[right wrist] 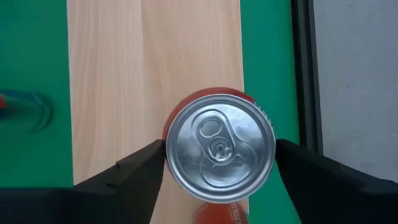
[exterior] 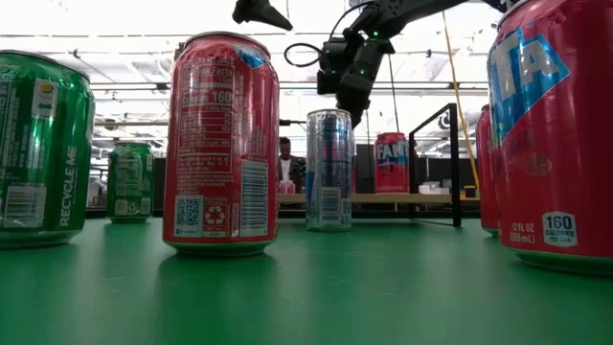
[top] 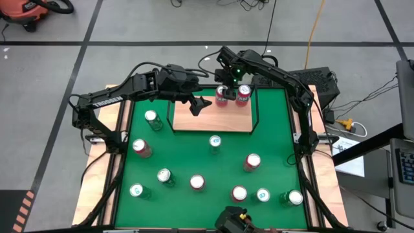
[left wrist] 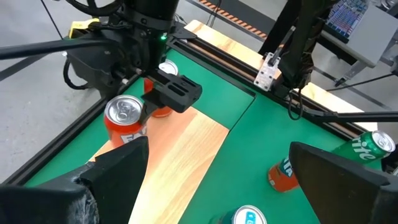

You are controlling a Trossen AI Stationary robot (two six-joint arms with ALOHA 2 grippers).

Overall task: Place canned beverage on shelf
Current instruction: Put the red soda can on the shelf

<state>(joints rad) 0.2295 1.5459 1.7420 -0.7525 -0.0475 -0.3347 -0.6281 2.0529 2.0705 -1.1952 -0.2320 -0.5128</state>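
Your biggest thing is the green felt-covered table [top: 194,158], fenced by pale wooden strips [top: 118,139] down both long sides. At its far edge lies the shelf, a flat light-wood board with a thin black rail [top: 213,120]; the near half of that board is bare, so you've got room there. Two red cans sit side by side at the board's far end, close to the rail's right corner.

The right gripper [top: 223,90] hangs straight over the left one of those two, a red soda can with a silver pull-tab lid [right wrist: 219,146]. In the right wrist view its dark fingers [right wrist: 134,171] stand on either side of the can with the lid filling the gap between them; whether they actually press the can, you can't tell. The second red can [top: 244,94] stands just beside it, towards the right rail.

The left gripper [top: 199,103] hovers above the board's left part with its fingers spread wide, carrying nothing.

On the open felt nearer you, nine or so upright cans are scattered well apart: green ones [top: 152,119], red ones [top: 252,162] and a slim blue-and-silver one [top: 215,142] just off the board's near edge.
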